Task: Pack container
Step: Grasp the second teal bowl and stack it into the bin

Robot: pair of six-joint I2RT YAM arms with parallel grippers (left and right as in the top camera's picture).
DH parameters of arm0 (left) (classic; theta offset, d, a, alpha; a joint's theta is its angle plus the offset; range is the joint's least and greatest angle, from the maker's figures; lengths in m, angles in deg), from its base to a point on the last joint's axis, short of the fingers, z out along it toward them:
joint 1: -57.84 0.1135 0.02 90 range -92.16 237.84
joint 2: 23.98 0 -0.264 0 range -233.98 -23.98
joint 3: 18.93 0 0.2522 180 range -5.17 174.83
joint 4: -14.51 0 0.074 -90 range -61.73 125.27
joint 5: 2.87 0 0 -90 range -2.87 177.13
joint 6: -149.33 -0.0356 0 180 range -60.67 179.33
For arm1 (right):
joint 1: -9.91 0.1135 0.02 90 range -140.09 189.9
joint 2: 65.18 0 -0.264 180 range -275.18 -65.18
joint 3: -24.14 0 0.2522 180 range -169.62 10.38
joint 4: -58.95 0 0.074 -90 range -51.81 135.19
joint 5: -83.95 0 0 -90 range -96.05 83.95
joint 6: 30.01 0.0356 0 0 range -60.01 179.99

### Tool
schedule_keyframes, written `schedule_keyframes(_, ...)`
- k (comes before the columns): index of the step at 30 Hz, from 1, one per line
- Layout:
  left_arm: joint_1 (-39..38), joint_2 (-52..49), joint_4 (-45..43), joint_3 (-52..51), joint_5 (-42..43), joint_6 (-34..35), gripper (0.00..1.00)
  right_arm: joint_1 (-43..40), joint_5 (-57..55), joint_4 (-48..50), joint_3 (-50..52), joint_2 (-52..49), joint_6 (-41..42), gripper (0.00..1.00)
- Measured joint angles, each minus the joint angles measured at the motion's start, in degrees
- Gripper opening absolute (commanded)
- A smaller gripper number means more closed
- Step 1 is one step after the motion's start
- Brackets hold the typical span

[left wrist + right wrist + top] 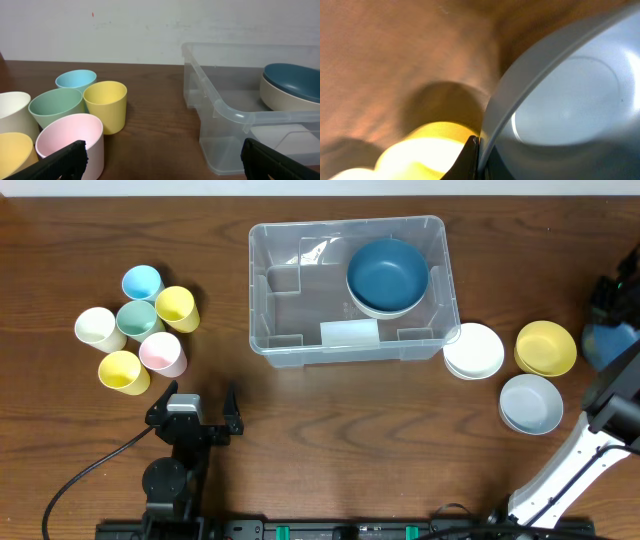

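The clear plastic container [262,290] stands at the back middle of the table. It holds a dark blue bowl [388,272] stacked on a cream bowl at its right end, and it also shows in the left wrist view [220,107]. My left gripper [195,408] is open and empty in front of the container's left corner, its fingers wide apart in the left wrist view [170,167]. My right gripper [608,315] is at the far right edge, shut on the rim of a blue bowl [560,100] held above the table near the yellow bowl [546,347].
Several pastel cups [140,330] cluster at the left, close to my left gripper [70,140]. A white bowl [474,350] sits by the container's right front corner, and a light blue bowl [531,403] lies in front of the yellow one.
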Motion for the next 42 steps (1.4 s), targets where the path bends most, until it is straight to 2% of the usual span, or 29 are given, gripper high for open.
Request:
schedule_keyframes(6,0.0,0.0,0.0,0.0,0.0,0.0,0.98,7.4,1.6,-7.2,-16.2,0.3,0.2,0.01)
schedule_keyframes(10,0.0,0.0,0.0,0.0,0.0,0.0,0.98,18.3,2.3,-11.0,-25.4,2.1,-0.2,0.01)
schedule_keyframes(19,0.0,0.0,0.0,0.0,0.0,0.0,0.98,50.5,-3.3,-8.4,-30.5,7.1,-1.2,0.04)
schedule_keyframes(24,0.0,0.0,0.0,0.0,0.0,0.0,0.98,62.2,-11.3,-8.0,-30.4,5.7,-1.2,0.04)
schedule_keyframes(30,0.0,0.0,0.0,0.0,0.0,0.0,0.98,65.1,-17.7,-9.2,-30.4,-0.4,-1.2,0.02)
schedule_keyframes(42,0.0,0.0,0.0,0.0,0.0,0.0,0.98,60.5,-19.7,-12.0,-29.9,-11.9,-1.1,0.01)
